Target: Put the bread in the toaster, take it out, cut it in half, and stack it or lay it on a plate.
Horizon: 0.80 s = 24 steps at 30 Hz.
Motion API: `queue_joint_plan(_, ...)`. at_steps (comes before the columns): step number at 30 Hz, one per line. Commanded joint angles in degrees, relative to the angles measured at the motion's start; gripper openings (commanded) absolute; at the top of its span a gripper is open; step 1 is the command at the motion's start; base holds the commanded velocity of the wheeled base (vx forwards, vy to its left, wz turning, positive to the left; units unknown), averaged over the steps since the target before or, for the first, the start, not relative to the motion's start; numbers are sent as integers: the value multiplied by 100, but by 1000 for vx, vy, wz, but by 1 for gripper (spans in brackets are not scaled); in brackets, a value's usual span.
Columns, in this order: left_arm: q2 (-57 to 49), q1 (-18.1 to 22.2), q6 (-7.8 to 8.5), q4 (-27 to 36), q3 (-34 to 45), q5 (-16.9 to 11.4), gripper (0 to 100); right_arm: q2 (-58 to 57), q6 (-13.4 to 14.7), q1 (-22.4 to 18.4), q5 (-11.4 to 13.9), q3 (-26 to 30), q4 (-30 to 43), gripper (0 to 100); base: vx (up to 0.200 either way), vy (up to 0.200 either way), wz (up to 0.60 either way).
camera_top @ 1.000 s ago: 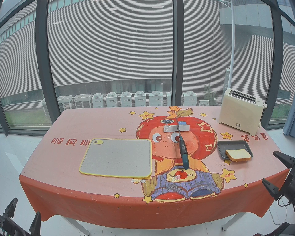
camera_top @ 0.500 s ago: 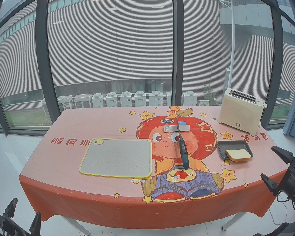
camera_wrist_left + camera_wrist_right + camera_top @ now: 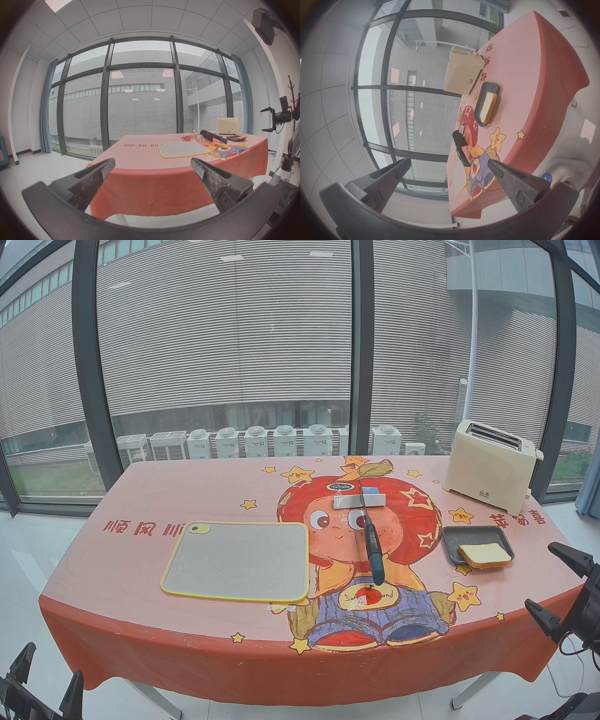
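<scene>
The right gripper (image 3: 553,580) sits at the lower right of the head picture, just off the near edge of the table (image 3: 156,490). Its two black fingers (image 3: 572,557) are spread wide and it is holding nothing. The left gripper (image 3: 51,671) is down in the lower left corner, higher than the table top, and it is spread wide and holding nothing too (both look the same that way). The bread (image 3: 484,554) is one pale slice lying flat on a small dark plate (image 3: 456,537) at the right side of the picture. It is near the right gripper but not touching it. The toaster (image 3: 490,465) is cream colored and stands behind the plate, toward the upper right, with its slots facing up. In the middle of the picture lies a knife (image 3: 373,546) with a blue handle. The handle points at the near edge of the table, and the blade end rests on a little grey block (image 3: 350,500). To the left of the knife, a grey cutting board (image 3: 237,560) with a yellow rim lies flat, with a small gap between the two. The table wears a pink and orange cloth (image 3: 187,652) with a big cartoon apple kid and yellow stars on it. Tall windows (image 3: 225,334) fill the top of the picture behind the table.
</scene>
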Motion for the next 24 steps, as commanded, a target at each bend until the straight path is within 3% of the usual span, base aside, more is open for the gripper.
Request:
queue_joint_plan(1,8,1,1,4,101,3,100,27,-19,-87,19,-75,4,100,0,0,0)
queue_joint_plan(7,8,1,1,4,101,3,100,309,-107,-140,265,-136,-4,100,0,0,0)
queue_joint_plan(13,8,1,1,4,101,3,100,774,-203,-149,546,-646,13,100,0,0,0)
queue_joint_plan(14,8,-8,-8,4,101,3,100,968,-344,-157,660,-716,13,100,0,0,0)
queue_joint_plan(24,8,1,1,4,101,-6,100,309,-458,-272,704,-119,31,100,0,0,0)
